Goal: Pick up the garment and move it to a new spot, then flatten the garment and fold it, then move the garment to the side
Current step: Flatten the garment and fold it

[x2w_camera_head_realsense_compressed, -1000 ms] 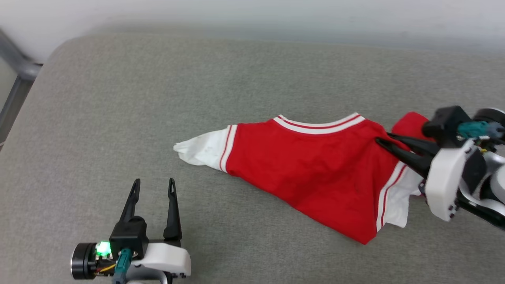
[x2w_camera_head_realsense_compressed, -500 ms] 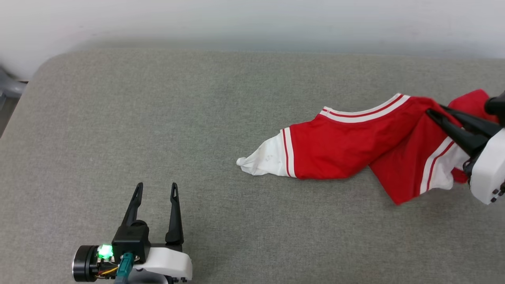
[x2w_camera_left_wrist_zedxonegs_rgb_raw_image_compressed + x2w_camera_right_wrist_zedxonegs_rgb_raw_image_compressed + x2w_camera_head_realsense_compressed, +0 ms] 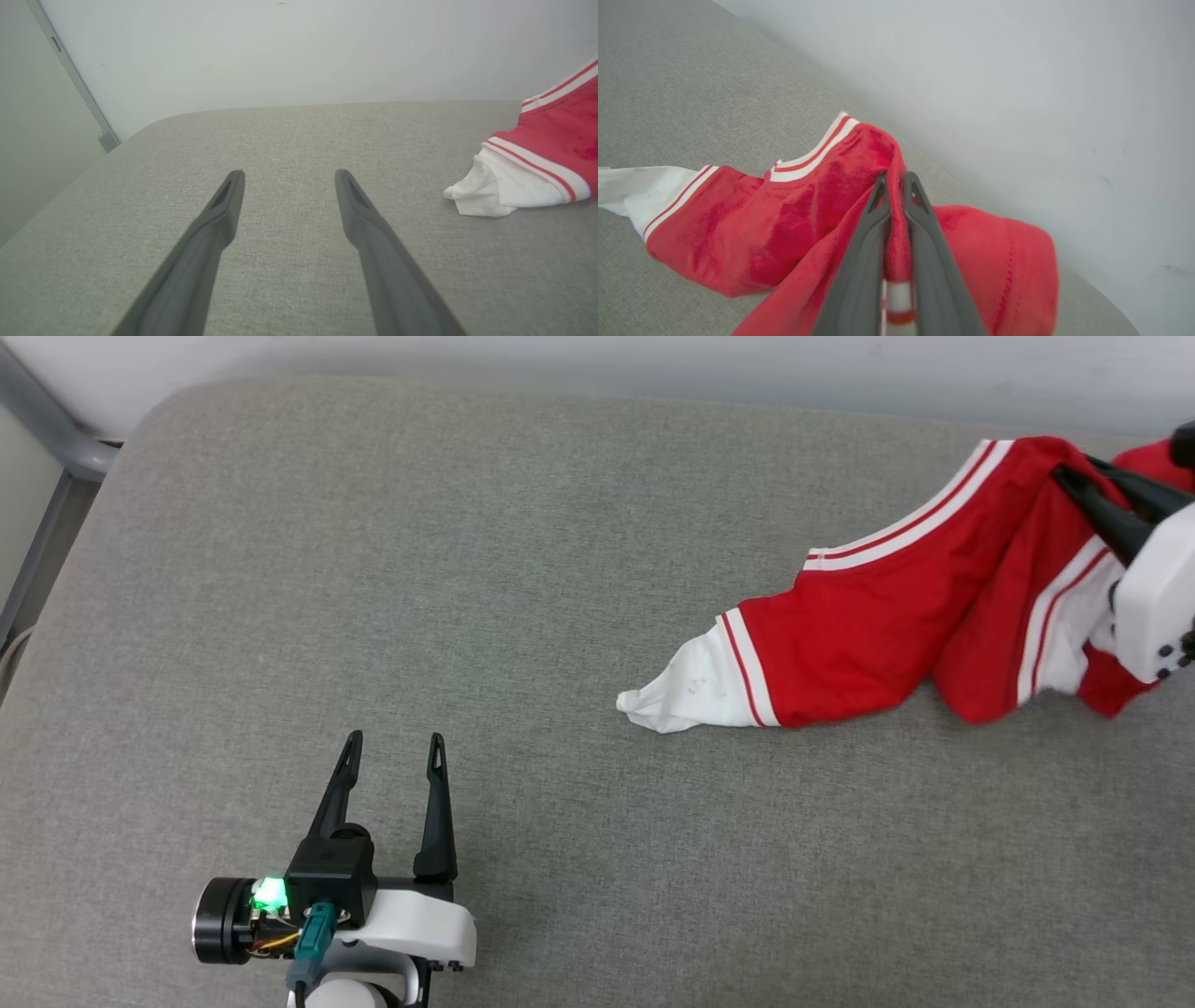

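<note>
The garment (image 3: 868, 635) is a red T-shirt with white sleeves and striped trim, stretched from the table's middle right up to the far right. My right gripper (image 3: 1074, 471) is shut on the garment near one shoulder and holds that end lifted; in the right wrist view red cloth (image 3: 822, 205) is pinched between the fingers (image 3: 864, 233). One white sleeve (image 3: 686, 686) trails on the surface, and it also appears at the right of the left wrist view as the sleeve (image 3: 495, 191). My left gripper (image 3: 392, 751) stands open at the lower left, well apart from the garment, nothing between its fingers.
The grey fabric-covered table (image 3: 467, 569) has a rounded far-left corner. A pale wall (image 3: 280, 46) runs along its far edge. A grey metal frame (image 3: 47, 439) stands beyond the left corner.
My right gripper has carried the garment's held end right and farther away, dragging the white sleeve along the surface. The head camera has shifted. My left gripper stays open and still.
</note>
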### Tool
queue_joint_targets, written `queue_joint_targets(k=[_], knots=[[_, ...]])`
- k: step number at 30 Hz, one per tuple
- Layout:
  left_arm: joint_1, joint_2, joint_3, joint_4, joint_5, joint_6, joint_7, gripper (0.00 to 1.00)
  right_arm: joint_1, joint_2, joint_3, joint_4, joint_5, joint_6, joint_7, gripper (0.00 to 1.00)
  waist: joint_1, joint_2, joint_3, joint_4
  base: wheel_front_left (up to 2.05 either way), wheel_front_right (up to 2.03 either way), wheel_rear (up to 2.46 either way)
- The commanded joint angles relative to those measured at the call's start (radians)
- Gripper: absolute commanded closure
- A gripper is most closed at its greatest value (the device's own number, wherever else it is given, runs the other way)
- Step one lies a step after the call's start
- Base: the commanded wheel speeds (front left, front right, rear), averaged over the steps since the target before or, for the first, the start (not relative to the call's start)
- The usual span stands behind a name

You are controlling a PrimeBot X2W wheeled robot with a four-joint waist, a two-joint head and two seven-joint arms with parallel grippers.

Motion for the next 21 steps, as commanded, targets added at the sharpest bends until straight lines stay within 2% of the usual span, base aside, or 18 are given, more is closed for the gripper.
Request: queue_joint_targets(k=[1,5,10,14,21], knots=[[-0.009,-0.002,0.002,0.001,0.007,0.003,-0.002,0.0,-0.023,0.019,0.02,0.035,-0.016,-0.001,-0.019,1.0,0.0,0.0,0.003,0.009,0.0,0.0,0.0],[0.007,-0.004,0.007,0.004,0.006,0.006,-0.002,0.0,-0.01,0.042,0.07,0.085,-0.014,-0.001,-0.061,1.0,0.0,0.0,-0.008,0.009,0.0,0.0,0.0],[0.026,-0.008,0.01,0.01,-0.002,0.011,-0.002,0.0,0.11,0.038,0.118,0.071,0.017,-0.001,-0.126,1.0,0.0,0.0,-0.039,-0.01,0.0,0.0,0.0],[0.043,-0.01,0.015,0.014,-0.003,0.008,-0.002,0.0,0.249,0.038,0.123,0.047,0.037,-0.001,-0.174,1.0,0.0,0.0,-0.072,-0.04,0.0,0.0,0.0],[0.059,-0.009,0.022,0.019,0.009,-0.007,-0.002,0.0,0.522,0.106,0.087,0.069,0.078,-0.001,-0.224,1.0,0.0,0.0,-0.121,-0.079,0.0,0.0,0.0]])
